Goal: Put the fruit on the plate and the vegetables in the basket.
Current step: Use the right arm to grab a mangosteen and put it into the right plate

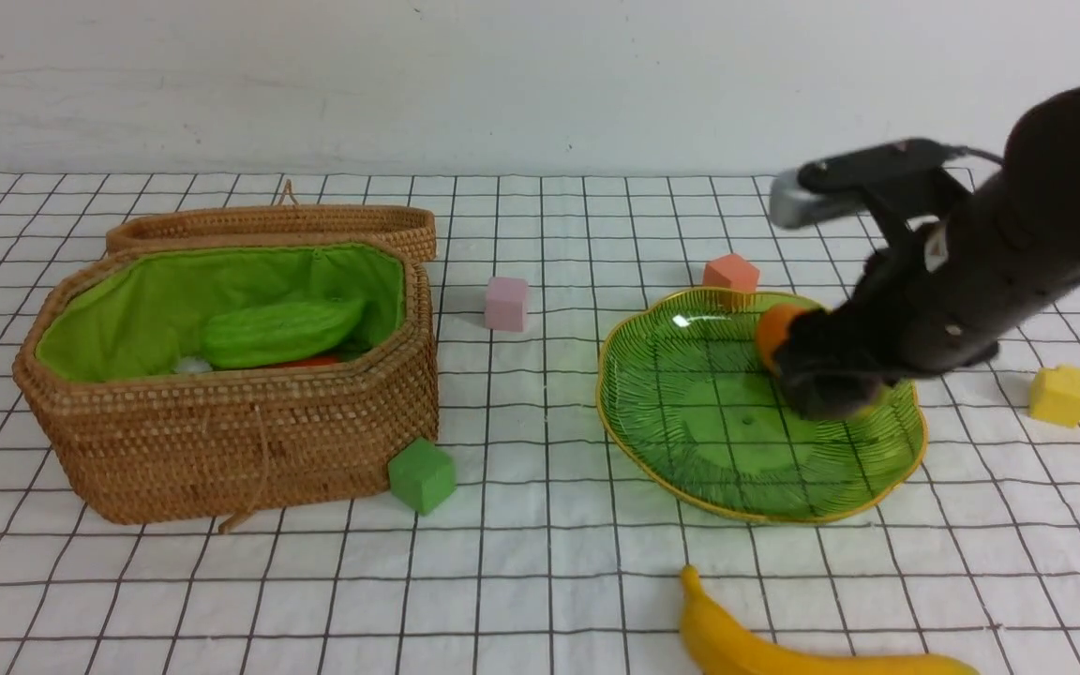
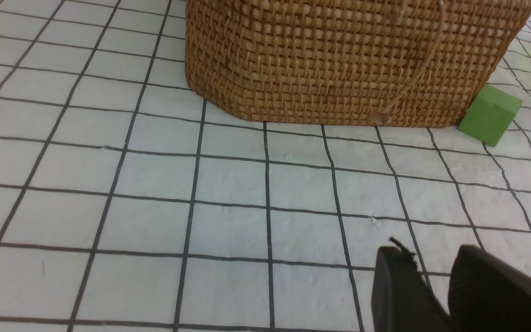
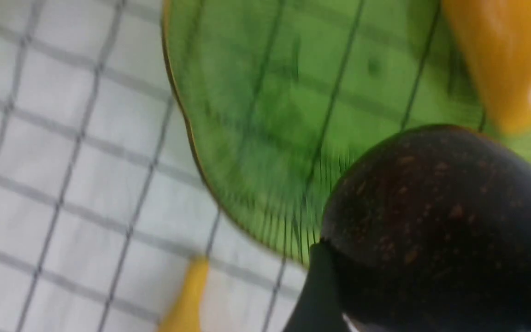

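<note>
My right gripper (image 1: 817, 380) is shut on the small round dark purple fruit (image 3: 440, 221) and holds it over the right part of the green glass plate (image 1: 671, 450). One finger (image 3: 318, 290) shows beside the fruit. The orange-yellow mango (image 1: 772, 330) lies on the plate, half hidden by the arm; it also shows in the right wrist view (image 3: 510, 60). The banana (image 1: 746, 647) lies on the cloth in front of the plate. The wicker basket (image 1: 221, 441) holds the light-green gourd (image 1: 277, 333), a white bit of radish (image 1: 188, 366) and a sliver of red chili (image 1: 315, 360). My left gripper (image 2: 431, 258) is empty, low over the cloth in front of the basket (image 2: 339, 60).
The basket lid (image 1: 268, 225) stands behind the basket. Foam cubes lie about: green (image 1: 422, 475) at the basket's front corner, pink (image 1: 506, 303) between basket and plate, orange (image 1: 730, 273) behind the plate, yellow (image 1: 1059, 395) to its right.
</note>
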